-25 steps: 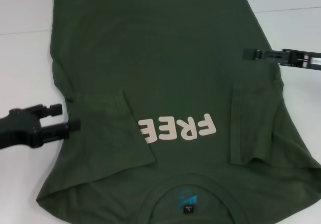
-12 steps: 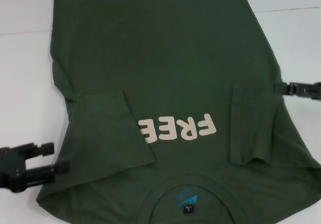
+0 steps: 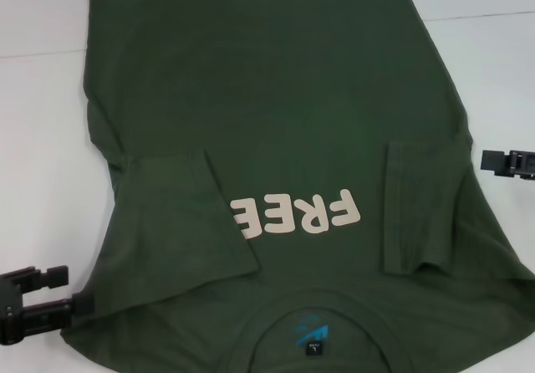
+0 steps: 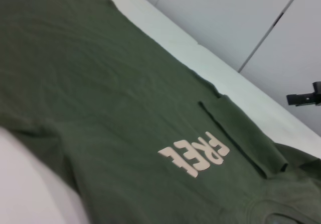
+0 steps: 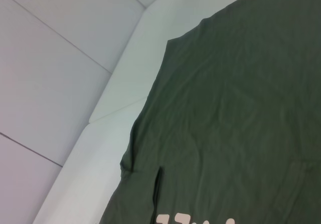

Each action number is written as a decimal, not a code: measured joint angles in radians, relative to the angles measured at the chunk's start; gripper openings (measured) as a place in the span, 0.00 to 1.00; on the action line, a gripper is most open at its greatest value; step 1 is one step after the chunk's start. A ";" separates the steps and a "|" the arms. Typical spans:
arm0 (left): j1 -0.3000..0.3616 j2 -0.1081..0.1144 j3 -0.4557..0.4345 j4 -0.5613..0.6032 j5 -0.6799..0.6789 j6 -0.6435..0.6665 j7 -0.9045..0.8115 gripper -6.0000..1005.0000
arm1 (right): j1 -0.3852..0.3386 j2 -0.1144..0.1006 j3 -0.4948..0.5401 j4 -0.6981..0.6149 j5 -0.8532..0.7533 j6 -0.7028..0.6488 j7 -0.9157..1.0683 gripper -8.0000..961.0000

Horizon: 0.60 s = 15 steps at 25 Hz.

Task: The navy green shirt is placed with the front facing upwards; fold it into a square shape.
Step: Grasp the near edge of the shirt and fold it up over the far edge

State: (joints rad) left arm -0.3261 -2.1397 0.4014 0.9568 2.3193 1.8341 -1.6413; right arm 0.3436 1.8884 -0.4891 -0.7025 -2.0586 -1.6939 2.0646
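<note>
You will note both the left gripper and right gripper have withdrawn outward and nearward from the navy green shirt.

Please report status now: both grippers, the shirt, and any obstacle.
Left gripper open at shirt's near left edge. Right gripper off its right edge, empty. Navy green shirt flat, both sleeves folded in. No obstacle seen.
</note>
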 joint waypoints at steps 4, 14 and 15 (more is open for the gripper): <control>-0.002 0.001 -0.006 -0.001 0.028 0.002 -0.010 0.78 | 0.000 0.000 0.020 0.000 -0.003 -0.001 0.000 0.92; -0.012 0.009 -0.012 -0.004 0.108 -0.015 -0.058 0.78 | 0.009 0.000 0.021 -0.001 -0.003 0.010 -0.006 0.92; -0.013 0.011 -0.017 -0.004 0.115 -0.015 -0.061 0.78 | 0.009 0.000 0.021 0.000 -0.003 0.011 -0.007 0.92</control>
State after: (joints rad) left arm -0.3388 -2.1292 0.3841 0.9529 2.4346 1.8188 -1.7024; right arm 0.3527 1.8883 -0.4682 -0.7030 -2.0618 -1.6832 2.0580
